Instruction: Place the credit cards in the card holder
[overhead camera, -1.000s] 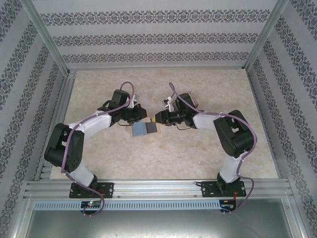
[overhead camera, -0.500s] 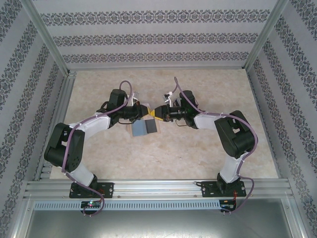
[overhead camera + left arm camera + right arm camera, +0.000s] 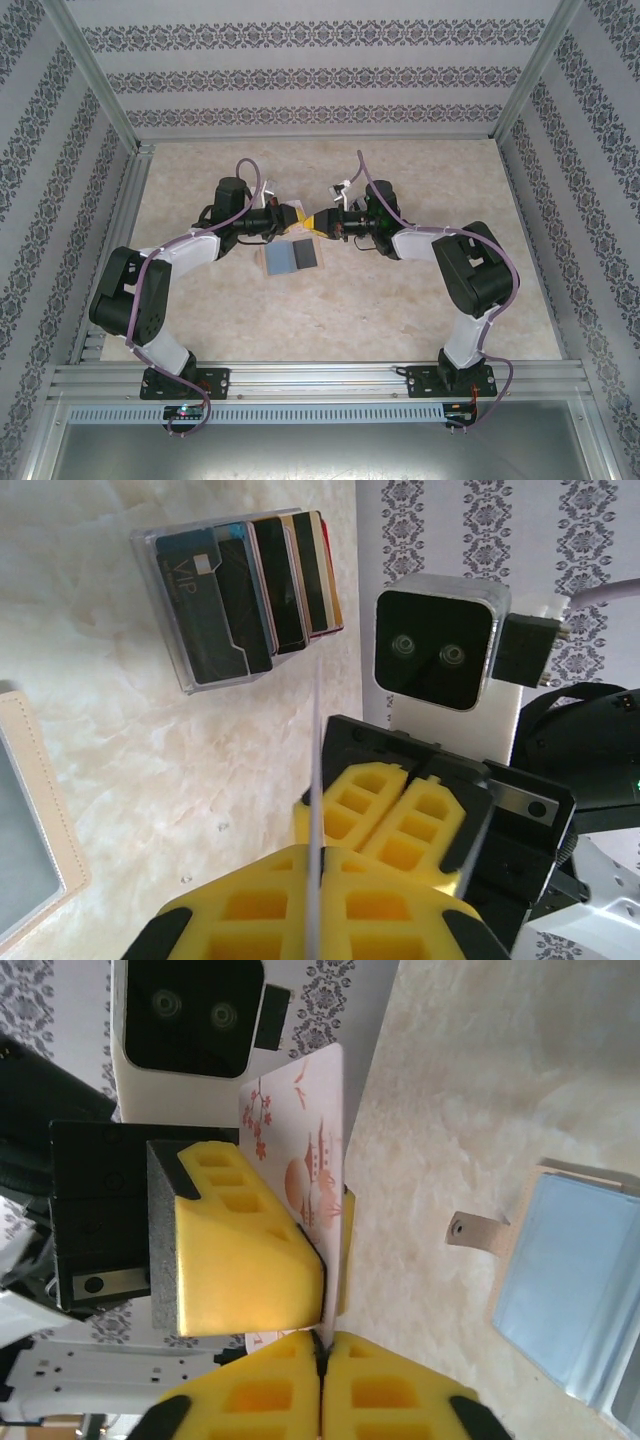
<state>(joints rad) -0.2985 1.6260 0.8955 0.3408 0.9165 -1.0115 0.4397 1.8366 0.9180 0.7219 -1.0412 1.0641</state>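
Credit card, white with a red cherry-blossom and pagoda print, is held off the table between the two grippers, near the middle and well away from the arm bases.

From the left in the top view, the left arm reaches in and its left gripper points right. In the right wrist view its yellow pads are clamped on the face of the card, which stands on edge. The left wrist camera sees the card edge-on, as a thin pale line running up out of the seam between that gripper's pads.

Just on the near side of the meeting point lies the card holder. It is open and flat on the table, grey-blue inside with a cream border. In the right wrist view a small cream strap with a snap sticks out from its side. It is apart from both grippers and from the card.

A clear box stands on the table beyond the card in the left wrist view. It holds a row of other cards on edge, the front one dark and marked VIP.

Farther right, the right gripper faces the left one. Its pads are pressed together, and the card's edge runs into the seam between them.
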